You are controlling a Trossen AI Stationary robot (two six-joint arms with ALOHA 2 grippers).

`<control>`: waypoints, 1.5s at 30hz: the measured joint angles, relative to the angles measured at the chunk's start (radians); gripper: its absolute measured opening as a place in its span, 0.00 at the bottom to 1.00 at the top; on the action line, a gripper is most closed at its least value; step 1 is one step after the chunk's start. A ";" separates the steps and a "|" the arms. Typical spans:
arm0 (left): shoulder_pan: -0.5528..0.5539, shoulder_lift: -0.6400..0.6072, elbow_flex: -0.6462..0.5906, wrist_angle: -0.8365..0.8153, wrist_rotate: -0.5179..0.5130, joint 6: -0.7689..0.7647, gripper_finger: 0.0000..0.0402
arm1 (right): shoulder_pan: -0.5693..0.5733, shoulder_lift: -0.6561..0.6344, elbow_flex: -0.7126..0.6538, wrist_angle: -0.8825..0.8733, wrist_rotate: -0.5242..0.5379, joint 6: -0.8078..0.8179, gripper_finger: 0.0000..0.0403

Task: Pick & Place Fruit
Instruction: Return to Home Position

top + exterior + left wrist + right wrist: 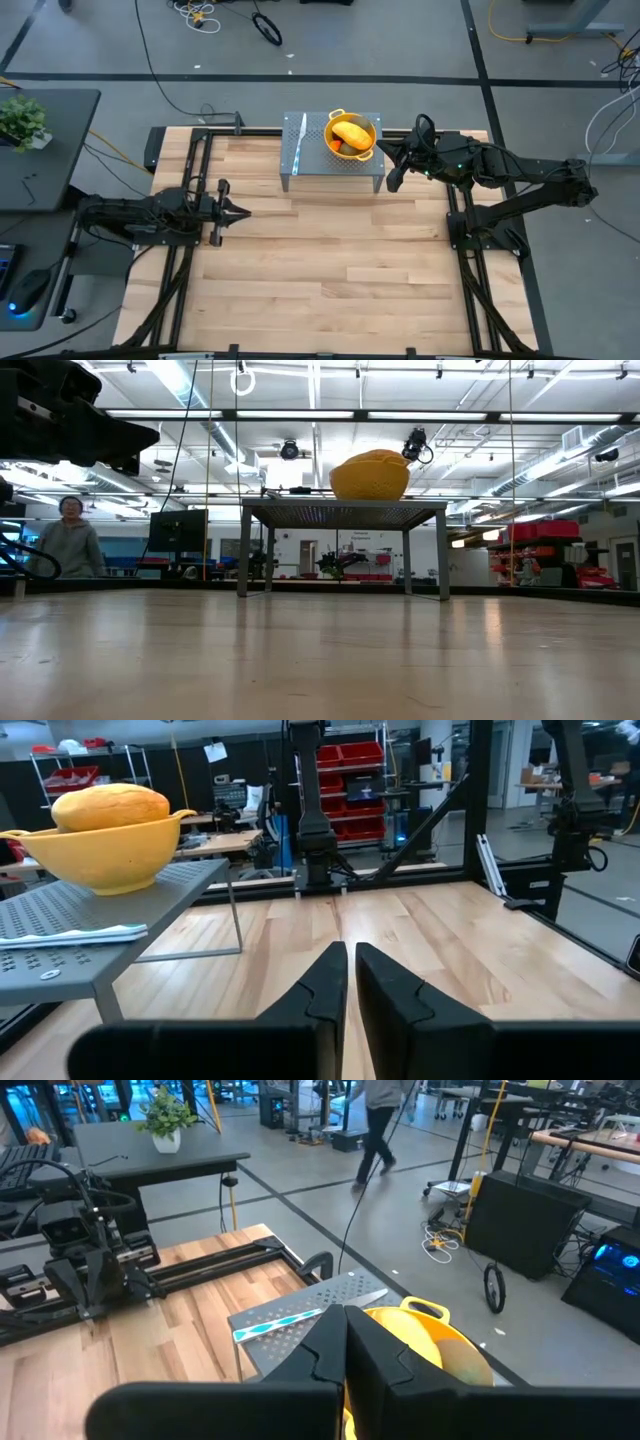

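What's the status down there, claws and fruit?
Left claw shut, above wooden table. Right claw shut, beside grey perforated shelf. Yellow-orange oblong fruit in yellow perforated colander on shelf. Blue-patterned knife alongside.

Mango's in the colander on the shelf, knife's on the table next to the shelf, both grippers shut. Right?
Not quite: the knife is not on the table, it lies on the shelf beside the colander, as the high view shows. The rest holds: the mango sits in the colander on the shelf, and the left gripper and right gripper are both shut.
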State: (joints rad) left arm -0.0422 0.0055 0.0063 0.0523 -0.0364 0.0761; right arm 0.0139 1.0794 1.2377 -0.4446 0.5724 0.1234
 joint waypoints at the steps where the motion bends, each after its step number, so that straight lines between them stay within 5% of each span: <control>1: 0.000 0.000 0.000 0.000 0.000 0.000 0.08 | 0.000 0.000 0.000 0.000 0.000 0.000 0.01; 45: 0.000 0.000 0.000 0.002 0.000 0.000 0.08 | 0.000 0.000 0.000 0.031 -0.113 0.000 0.01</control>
State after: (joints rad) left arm -0.0424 0.0055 0.0063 0.0547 -0.0367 0.0757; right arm 0.0135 1.0794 1.2381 -0.4134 0.4599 0.1238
